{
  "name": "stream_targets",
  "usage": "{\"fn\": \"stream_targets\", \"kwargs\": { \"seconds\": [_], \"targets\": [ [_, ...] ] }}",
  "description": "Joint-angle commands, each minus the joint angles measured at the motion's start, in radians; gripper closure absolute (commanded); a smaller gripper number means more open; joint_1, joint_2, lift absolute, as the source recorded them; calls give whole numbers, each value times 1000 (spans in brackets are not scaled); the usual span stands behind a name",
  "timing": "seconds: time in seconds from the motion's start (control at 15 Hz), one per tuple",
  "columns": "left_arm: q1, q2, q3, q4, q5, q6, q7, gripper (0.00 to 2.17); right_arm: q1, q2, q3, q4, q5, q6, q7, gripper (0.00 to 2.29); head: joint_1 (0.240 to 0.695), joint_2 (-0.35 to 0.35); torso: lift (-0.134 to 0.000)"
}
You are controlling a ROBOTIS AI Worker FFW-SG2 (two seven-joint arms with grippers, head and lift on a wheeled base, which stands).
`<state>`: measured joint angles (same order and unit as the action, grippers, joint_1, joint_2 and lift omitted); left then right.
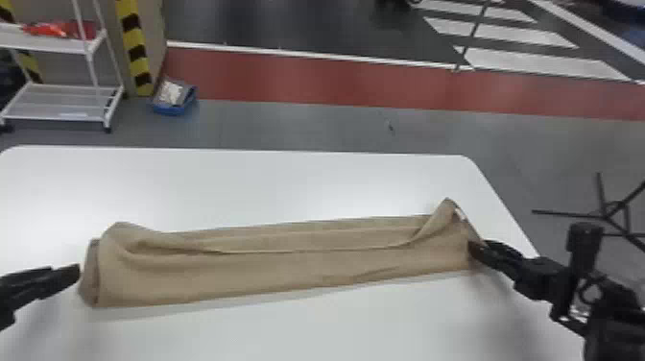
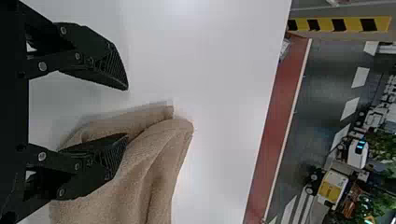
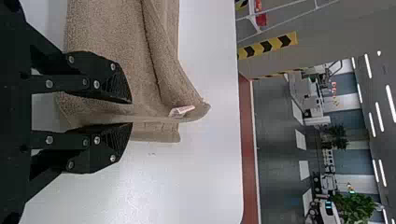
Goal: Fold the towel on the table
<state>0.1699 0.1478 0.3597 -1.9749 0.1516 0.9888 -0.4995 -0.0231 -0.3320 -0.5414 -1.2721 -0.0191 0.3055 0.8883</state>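
Head view: the towel (image 1: 288,269) lies in a long, narrow folded strip across the white table (image 1: 268,187), roughly side to side, with its far corners peaked or bunched and a crease along the top. We have the left gripper (image 1: 77,271) at the strip's left end and the right gripper (image 1: 472,248) at its right end.

In the left wrist view, we see the left gripper (image 2: 127,112) with fingers well apart, one overlapping the towel in view, the other over table; we can't tell if it touches cloth. In the right wrist view, the right gripper (image 3: 131,112) is opening around the towel's end, cloth running between the fingers, a pale tag (image 3: 181,111) near the peaked corner.

Beyond the table, we log a white rack (image 1: 62,103), a blue container (image 1: 173,109) and a red floor strip (image 1: 312,79).
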Motion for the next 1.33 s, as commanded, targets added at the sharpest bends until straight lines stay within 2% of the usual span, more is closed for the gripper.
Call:
{"fn": "stream_targets", "kwargs": {
  "seconds": [0.0,0.13,0.33,0.47,0.6,0.87,1.0,1.27],
  "targets": [
    [-4,-1,42,31,32,-115,-1,22,0,-1,-9,-1,-8,-5,0,6,695,-191,-108],
    [-67,4,32,136,31,-250,-27,29,-11,1,-15,-1,-21,-5,-2,46,695,-162,-108],
    [-216,27,-38,320,25,-265,-102,215,-21,8,-5,-1,-19,7,-8,56,695,-160,-108],
    [-291,52,-120,406,-10,-268,-100,238,-26,25,0,-4,-12,7,-8,56,695,-169,-108],
    [-346,50,-173,479,-78,-265,-94,269,-31,34,12,-16,-8,10,-8,56,695,-175,-108],
    [-346,62,-174,515,-127,-262,-96,272,-55,33,24,-16,-15,7,-8,56,695,-164,-108],
    [-346,75,-174,521,-127,-253,-96,279,-57,30,20,-16,-16,4,-8,56,695,-156,-108],
    [-346,73,-179,524,-119,-253,-105,333,-57,34,27,-13,-16,4,-9,60,695,-149,-108]
  ]
}}
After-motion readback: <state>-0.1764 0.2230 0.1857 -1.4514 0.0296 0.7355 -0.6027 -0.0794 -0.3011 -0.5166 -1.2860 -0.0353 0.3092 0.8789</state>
